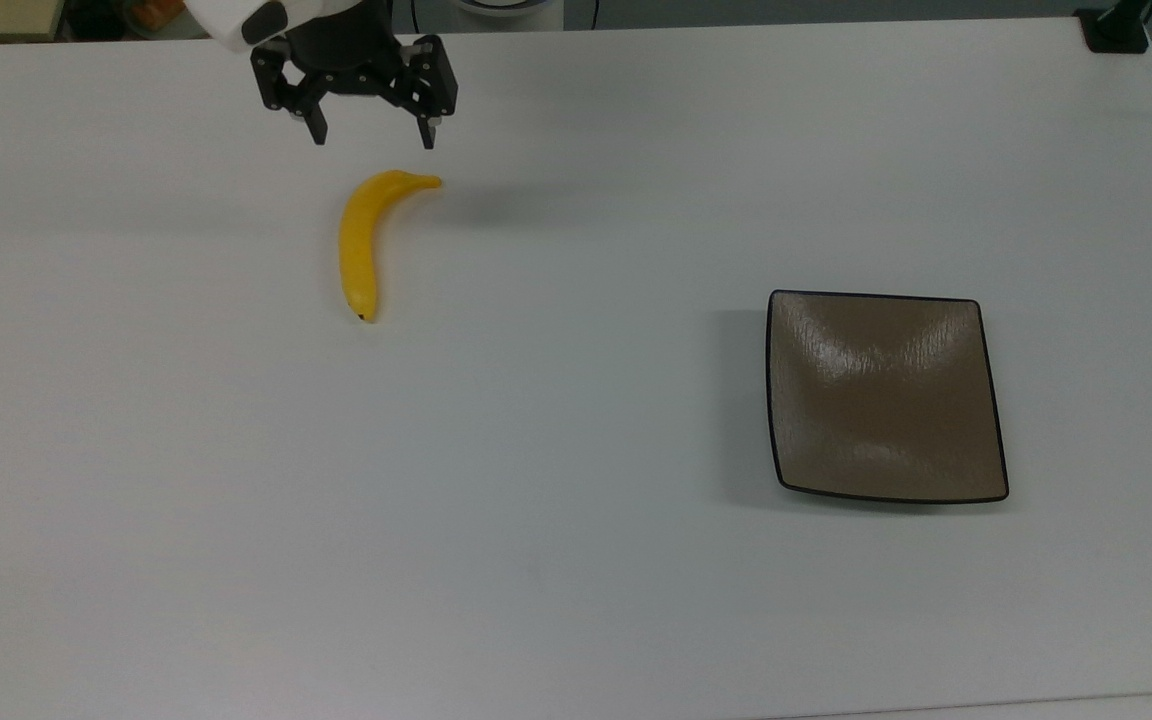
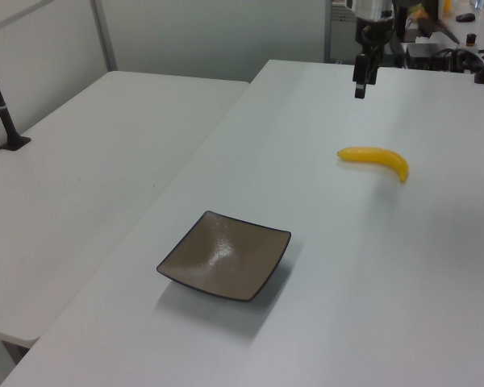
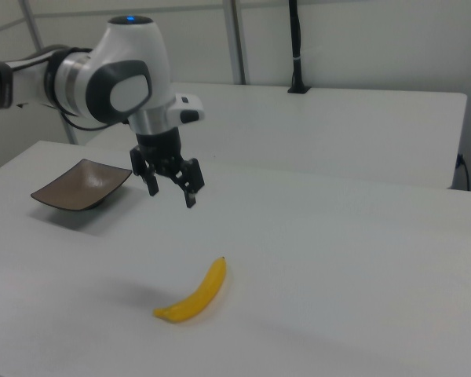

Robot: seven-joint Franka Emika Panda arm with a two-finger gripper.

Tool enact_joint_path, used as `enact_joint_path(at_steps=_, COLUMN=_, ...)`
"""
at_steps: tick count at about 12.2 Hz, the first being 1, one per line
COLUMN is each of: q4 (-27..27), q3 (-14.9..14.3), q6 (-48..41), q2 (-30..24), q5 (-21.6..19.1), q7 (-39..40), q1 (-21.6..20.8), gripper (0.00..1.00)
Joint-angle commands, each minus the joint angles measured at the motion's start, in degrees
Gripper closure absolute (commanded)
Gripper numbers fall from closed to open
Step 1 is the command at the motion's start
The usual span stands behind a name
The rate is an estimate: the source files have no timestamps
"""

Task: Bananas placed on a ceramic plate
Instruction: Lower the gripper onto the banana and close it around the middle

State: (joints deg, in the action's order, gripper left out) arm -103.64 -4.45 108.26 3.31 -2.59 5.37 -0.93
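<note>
A bright-yellow banana lies flat on the white table, on the top view's left. The square brown ceramic plate sits bare on the top view's right, far from the banana. My gripper hangs open in the air above the table, fingers pointing down, just beyond the banana's stem end at the top view's upper left. Nothing is between its fingers.
A second white table adjoins this one on the left view's left. A black post with a clamp base stands at the far corner. Cluttered equipment lies behind the arm.
</note>
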Motion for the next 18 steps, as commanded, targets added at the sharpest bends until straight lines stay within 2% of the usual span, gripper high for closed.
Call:
enact_joint_path(at_steps=1, q4=-5.1, q3=0.2, q6=0.0, q2=-0.2, q5=3.5, q7=3.7, q1=1.8, gripper=0.0)
enact_joint_path(at_steps=5, q4=-12.8, q3=0.2, q6=7.2, q2=0.8, q5=5.2, q7=3.7, q1=2.6, gripper=0.0)
enact_joint_path(at_steps=8, q4=-14.2, q3=0.2, q6=10.9, q2=4.3, q5=7.8, q7=3.7, q1=3.5, gripper=0.0)
enact_joint_path(at_steps=13, q4=-16.2, q3=0.1, q6=21.4, q2=8.6, q5=7.9, q7=3.5, q1=4.4, gripper=0.0)
enact_joint_path(at_steps=16, q4=-16.2, q3=0.1, q6=23.8, q2=10.1, q5=7.9, q7=3.6, q1=4.4, gripper=0.01)
enact_joint_path(at_steps=17, q4=-16.2, q3=0.1, q6=23.8, q2=10.4, q5=7.9, q7=3.8, q1=4.4, gripper=0.08)
enact_joint_path(at_steps=18, q4=-16.2, q3=0.1, q6=23.8, q2=10.4, q5=7.9, q7=4.2, q1=4.4, gripper=0.21)
